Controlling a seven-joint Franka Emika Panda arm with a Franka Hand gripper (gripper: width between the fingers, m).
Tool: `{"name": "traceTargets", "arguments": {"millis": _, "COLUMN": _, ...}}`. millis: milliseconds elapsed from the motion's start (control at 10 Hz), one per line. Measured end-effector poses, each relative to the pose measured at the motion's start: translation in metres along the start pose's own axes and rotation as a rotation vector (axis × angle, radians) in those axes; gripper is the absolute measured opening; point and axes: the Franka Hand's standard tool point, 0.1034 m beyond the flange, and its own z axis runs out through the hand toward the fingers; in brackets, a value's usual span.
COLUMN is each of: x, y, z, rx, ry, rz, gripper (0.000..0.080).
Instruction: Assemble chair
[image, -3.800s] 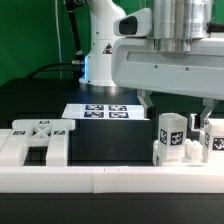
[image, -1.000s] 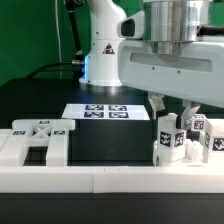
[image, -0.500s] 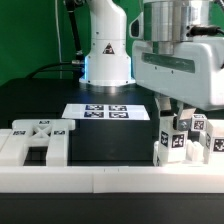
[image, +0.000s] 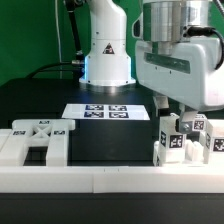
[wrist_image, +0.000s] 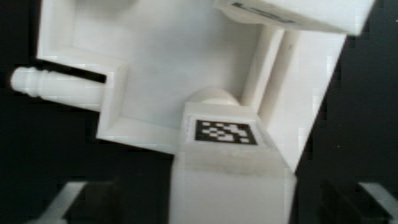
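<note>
Hand (image: 177, 115) fingers spread apart, either side of tagged white chair part (wrist_image: 231, 150)

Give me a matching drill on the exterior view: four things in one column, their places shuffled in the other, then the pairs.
Things:
1. marker board
2. flat chair part
3. upright chair parts
4. gripper

Places:
A. on the exterior view's right, standing by the border wall
B. just above the upright parts, jaws apart
C. on the exterior view's left, lying by the border wall
D. flat on the table, mid-scene, behind the chair parts

Pairs: 1-D; 2-C; 3-A; 4-B
</note>
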Motion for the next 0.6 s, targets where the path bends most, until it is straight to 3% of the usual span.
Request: {"name": "traceTargets", "arguments": {"millis": 600, "x": -0.0011, "y": -0.0005, "z": 0.0003, "rx": 0.002, "ry": 0.002, "rz": -0.495, "gripper": 0.0649}}
